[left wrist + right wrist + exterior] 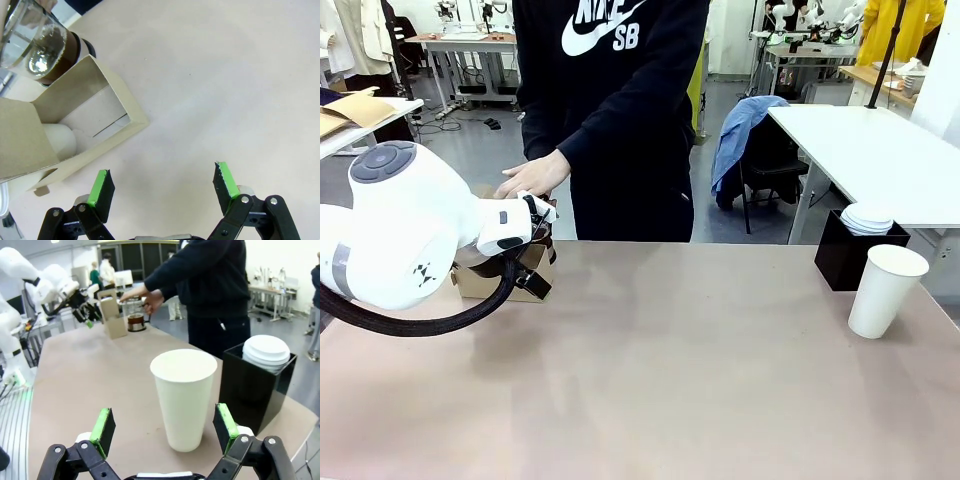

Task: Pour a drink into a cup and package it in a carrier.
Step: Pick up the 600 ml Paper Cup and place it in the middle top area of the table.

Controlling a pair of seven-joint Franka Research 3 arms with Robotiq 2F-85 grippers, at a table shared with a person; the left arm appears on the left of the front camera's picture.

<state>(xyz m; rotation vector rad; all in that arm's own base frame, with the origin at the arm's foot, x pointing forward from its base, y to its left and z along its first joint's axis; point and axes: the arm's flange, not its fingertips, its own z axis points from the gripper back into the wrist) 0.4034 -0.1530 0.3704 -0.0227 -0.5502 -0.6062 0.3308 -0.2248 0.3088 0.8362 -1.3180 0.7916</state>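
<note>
The white paper cup (182,390) stands upright just ahead of my open right gripper (164,415), in line with the gap between its fingers and apart from them. From the front the cup (885,290) is at the table's right edge. My left gripper (165,182) hangs open over bare table beside the brown cardboard carrier (75,125), holding nothing. Behind the carrier (485,282) stands the glass jug (37,45) with the dark drink (74,46) in its base. A person's hand (150,300) is on the jug (134,315).
A black box (850,262) holding a stack of white lids (868,218) stands right behind the cup. Something white and rounded (60,142) shows inside the carrier. The person (620,110) stands at the far edge, with one hand (530,178) on top of the jug.
</note>
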